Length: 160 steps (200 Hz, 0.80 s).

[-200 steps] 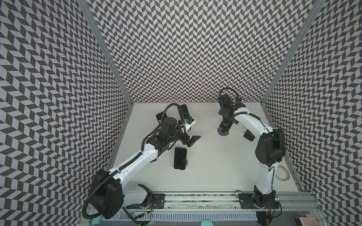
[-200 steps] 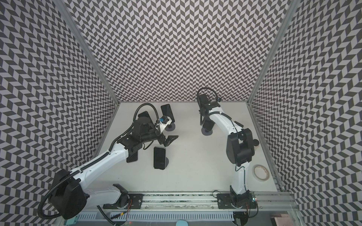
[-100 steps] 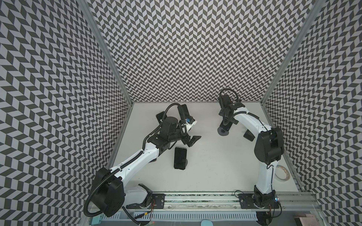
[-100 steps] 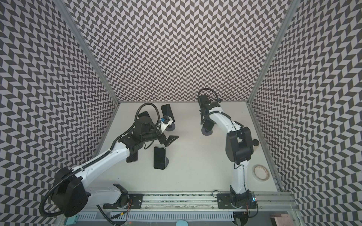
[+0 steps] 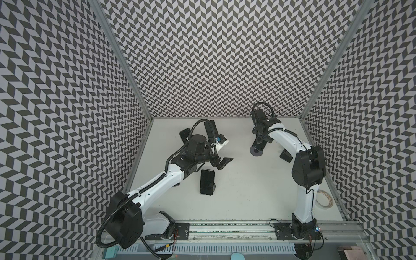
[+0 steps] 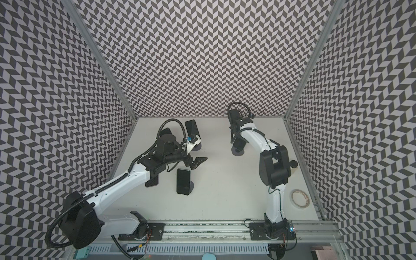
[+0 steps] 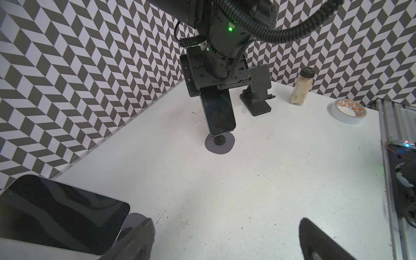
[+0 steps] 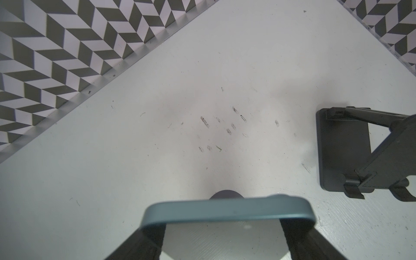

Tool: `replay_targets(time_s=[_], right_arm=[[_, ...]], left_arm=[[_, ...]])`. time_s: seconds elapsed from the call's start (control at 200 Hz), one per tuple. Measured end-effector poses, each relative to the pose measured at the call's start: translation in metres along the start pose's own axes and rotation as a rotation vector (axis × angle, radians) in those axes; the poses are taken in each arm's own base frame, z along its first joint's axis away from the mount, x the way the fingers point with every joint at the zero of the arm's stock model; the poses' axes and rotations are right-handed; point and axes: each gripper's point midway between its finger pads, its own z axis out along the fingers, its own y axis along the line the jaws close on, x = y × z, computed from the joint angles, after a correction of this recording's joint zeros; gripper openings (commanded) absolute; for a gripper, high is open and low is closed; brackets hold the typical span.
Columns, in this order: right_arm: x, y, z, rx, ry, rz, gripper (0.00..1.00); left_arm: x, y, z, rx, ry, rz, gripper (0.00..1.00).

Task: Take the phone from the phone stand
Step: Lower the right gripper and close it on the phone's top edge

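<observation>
The phone [image 8: 227, 212] shows only its blurred top edge in the right wrist view; the right pincer [image 8: 225, 228] has fingers [image 8: 146, 243] cut by the frame, contact with it unclear. A second phone [image 7: 56, 216] is cropped in the left wrist view

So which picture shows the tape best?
The left wrist view: the tape is near, its orange print showing. Both top views show it small and plain. The right wrist view misses it.
</observation>
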Motion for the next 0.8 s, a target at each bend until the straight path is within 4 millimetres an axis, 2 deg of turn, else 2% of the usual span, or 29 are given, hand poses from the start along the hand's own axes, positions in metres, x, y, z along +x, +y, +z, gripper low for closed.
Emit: replay_targets(time_s=[0.801], right_arm=[[-0.0032,-0.0039,0.0067,-0.016,0.036,0.010,0.67]], left_arm=[[0.0027,0.0025,0.0018,-0.021,0.013,0.004,1.00]])
